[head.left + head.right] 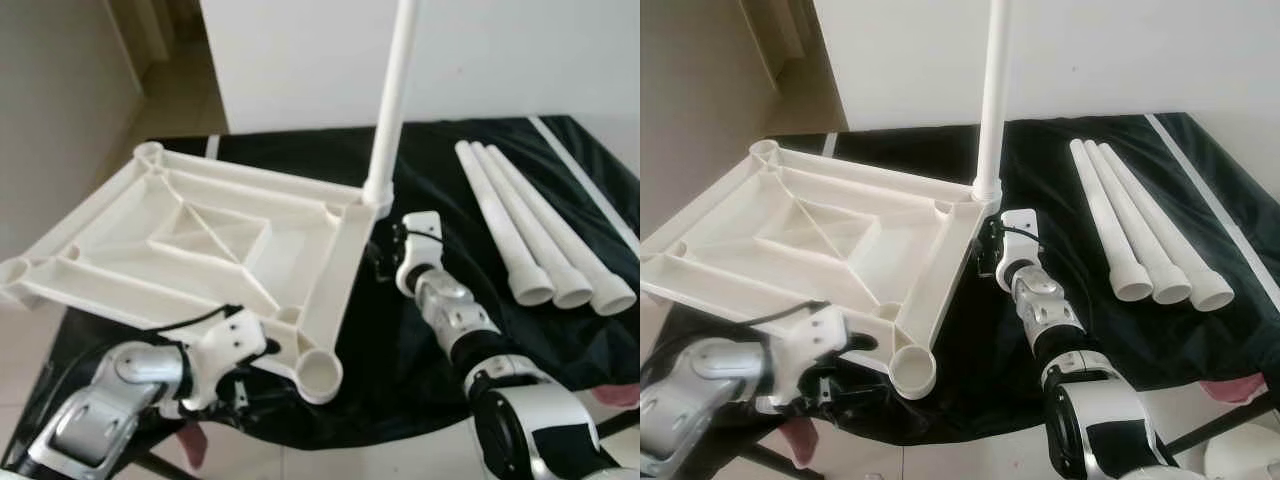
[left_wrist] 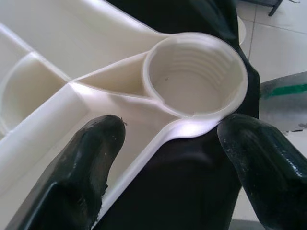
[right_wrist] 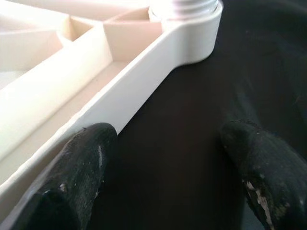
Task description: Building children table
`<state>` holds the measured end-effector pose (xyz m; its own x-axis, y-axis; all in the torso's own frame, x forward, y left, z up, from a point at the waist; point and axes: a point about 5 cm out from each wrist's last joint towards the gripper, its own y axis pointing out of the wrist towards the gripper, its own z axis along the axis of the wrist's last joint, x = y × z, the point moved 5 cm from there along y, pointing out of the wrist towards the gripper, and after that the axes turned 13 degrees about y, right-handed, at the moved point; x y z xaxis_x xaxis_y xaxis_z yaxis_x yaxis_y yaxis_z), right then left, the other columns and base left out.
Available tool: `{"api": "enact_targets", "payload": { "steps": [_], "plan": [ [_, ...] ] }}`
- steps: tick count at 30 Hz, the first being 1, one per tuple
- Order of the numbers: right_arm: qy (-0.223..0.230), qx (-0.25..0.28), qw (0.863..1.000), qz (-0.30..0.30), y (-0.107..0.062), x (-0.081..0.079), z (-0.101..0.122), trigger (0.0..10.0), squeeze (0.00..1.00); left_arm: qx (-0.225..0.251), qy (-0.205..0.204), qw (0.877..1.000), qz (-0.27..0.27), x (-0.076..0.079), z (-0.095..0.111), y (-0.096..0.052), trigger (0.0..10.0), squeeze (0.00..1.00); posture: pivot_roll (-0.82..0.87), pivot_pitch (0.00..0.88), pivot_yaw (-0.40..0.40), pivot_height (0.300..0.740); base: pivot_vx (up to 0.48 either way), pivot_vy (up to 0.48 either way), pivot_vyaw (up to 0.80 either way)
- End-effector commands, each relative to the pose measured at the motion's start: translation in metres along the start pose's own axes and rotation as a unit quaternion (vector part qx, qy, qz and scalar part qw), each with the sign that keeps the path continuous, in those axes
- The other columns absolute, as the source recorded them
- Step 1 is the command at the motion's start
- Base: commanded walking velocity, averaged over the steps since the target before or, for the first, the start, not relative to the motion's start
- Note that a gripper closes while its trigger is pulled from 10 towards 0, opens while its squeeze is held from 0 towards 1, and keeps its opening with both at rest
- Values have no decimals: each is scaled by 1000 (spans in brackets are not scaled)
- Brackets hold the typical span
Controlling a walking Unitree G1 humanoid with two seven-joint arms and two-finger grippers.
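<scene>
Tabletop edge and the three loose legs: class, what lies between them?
In the left eye view, the right gripper and its forearm lie on black cloth between the tabletop edge and the loose legs.

I have the left end effector [image 2: 168, 158] low by the tabletop's [image 1: 200, 240] near corner socket, fingers [image 2: 84, 163] spread either side of its rim. The right end effector [image 3: 163, 172] sits beside the far corner, fingers apart.

glossy white plastic tabletop [image 1: 200, 240]; black sheeny cloth [image 1: 420, 340]; scuffed matt fingers [image 2: 86, 158].
</scene>
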<state>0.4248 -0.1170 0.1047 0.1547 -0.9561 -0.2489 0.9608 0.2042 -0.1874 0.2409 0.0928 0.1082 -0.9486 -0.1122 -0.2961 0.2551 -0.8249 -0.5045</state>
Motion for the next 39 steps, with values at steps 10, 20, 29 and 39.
{"api": "enact_targets", "payload": {
  "steps": [10,20,29,39],
  "plan": [
    [0,-19,1000,9,6,-9,-1,10000,0,13,-4,1000,-10,8,6,44,10000,0,29,41,29,740,0,0,0],
    [-10,-11,1000,15,11,-16,8,10000,0,42,23,999,6,-3,29,71,10000,0,25,41,34,740,0,0,0],
    [-17,-14,1000,2,11,-12,7,10000,0,65,34,997,19,-12,45,85,10000,0,23,44,35,740,0,0,0],
    [-34,33,989,-141,-2,43,16,10000,0,131,4,989,73,-31,73,85,10000,0,19,51,39,740,0,0,0]
  ]
}}
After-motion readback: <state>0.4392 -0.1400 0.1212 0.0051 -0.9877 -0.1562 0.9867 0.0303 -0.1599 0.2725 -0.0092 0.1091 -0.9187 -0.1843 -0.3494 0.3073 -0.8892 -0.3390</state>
